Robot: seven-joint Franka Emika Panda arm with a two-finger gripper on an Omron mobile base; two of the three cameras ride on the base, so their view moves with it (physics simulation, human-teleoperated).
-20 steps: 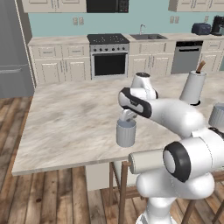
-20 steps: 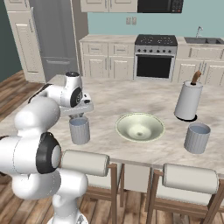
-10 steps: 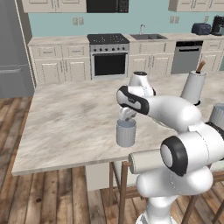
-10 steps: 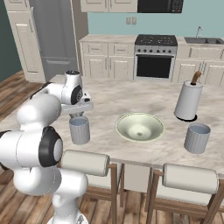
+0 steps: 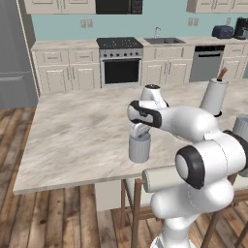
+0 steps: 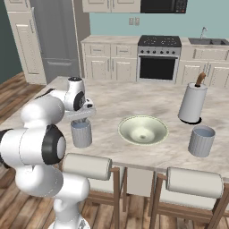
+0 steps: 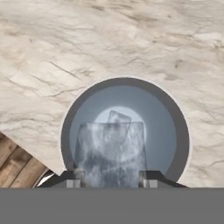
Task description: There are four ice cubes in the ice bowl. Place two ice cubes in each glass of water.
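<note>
Ice cube [image 7: 111, 153] sits pinched between the tool's two tips in the hand view, a big pale frosty block, and it hangs right over the open mouth of the near glass [image 7: 125, 131]. So the tool [image 7: 110, 177] is clamped on that cube, jaws part way apart because the cube fills the gap. Looks to me like it's lined up straight above the water on purpose, so the cube falls in instead of bouncing off the rim onto the desk [image 7: 109, 39].

Down in the water there's a second, smaller pale shape [image 7: 119, 119] near the middle. I'd guess that's a cube already in there, which would make this one number two for this glass, but it's faint so don't quote me.

From the base cameras the same glass [image 6: 82, 133] stands near the front edge of the desk [image 5: 72, 135], with the arm bent down over it and the tool [image 5: 140, 131] just above its top. The ice bowl [image 6: 143, 131] is beside it toward the middle of the desk, and I can't make out any cubes inside it from here. The other glass [image 6: 201, 140] stands well apart on the far side of the bowl, near the tall white holder [image 6: 192, 103].
</note>
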